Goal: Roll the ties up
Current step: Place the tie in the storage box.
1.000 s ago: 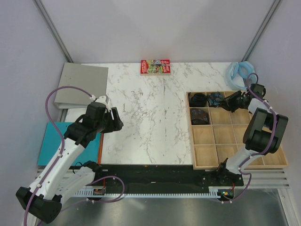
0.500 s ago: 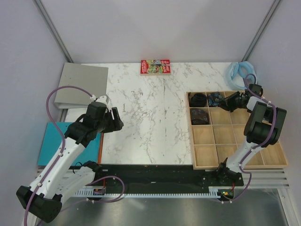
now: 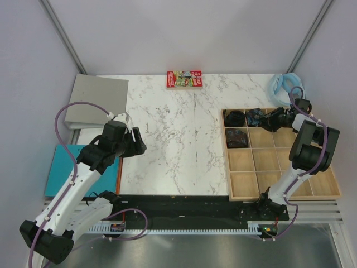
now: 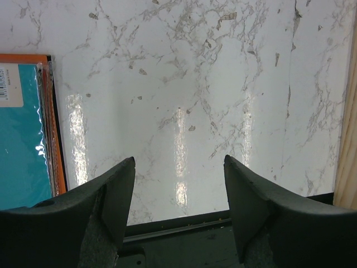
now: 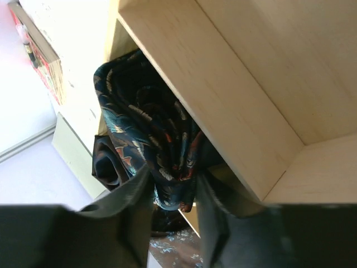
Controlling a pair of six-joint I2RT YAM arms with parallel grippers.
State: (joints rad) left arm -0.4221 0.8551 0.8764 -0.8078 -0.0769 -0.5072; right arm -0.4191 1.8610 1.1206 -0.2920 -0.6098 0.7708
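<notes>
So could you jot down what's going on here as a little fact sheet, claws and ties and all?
Table: white marble
Tray: wooden grid, right side
Rolled ties: three in the tray, two in the far row, one in the next row
Left claw: open, empty, over the marble
Right claw: fingers either side of a tie in the far row's second cell; grip unclear
Far edge: red box

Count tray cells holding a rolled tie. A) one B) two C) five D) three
D: one tie sits in the tray's far-left corner cell, a second tie in the cell beside it, a third tie in the next row's leftmost cell.
</notes>
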